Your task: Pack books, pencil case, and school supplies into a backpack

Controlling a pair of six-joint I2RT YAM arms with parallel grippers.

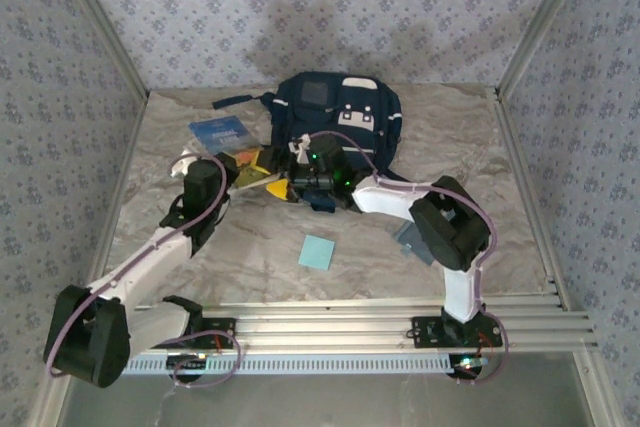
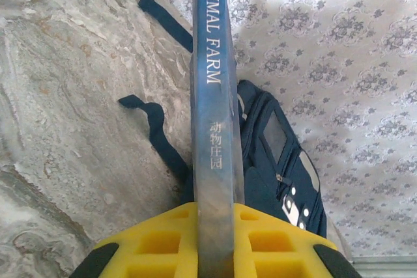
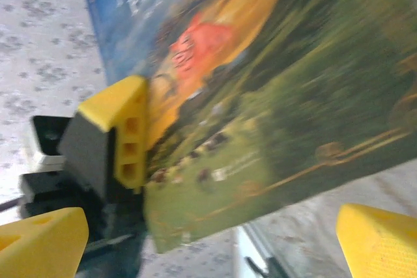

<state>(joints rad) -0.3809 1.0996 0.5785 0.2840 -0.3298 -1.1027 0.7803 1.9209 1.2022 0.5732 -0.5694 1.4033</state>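
so the left fingers point(image 2: 159, 242) are pinched shut on the book point(image 2: 212, 128) by its edge, holding it up just left of the backpack point(image 1: 340, 112), right fingers point(image 3: 39, 239) wide open and empty beside it, and it looks like a thin, light, probably floppy paperback, so I'd grab near the spine.

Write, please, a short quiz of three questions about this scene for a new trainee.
1. True or false: the left claw is shut on the book.
2. Which of these lies on the table nearest the arm bases? A backpack, B blue note pad, C book.
3. Fill in: the right claw is ____.
Key: 1 true; 2 B; 3 open.
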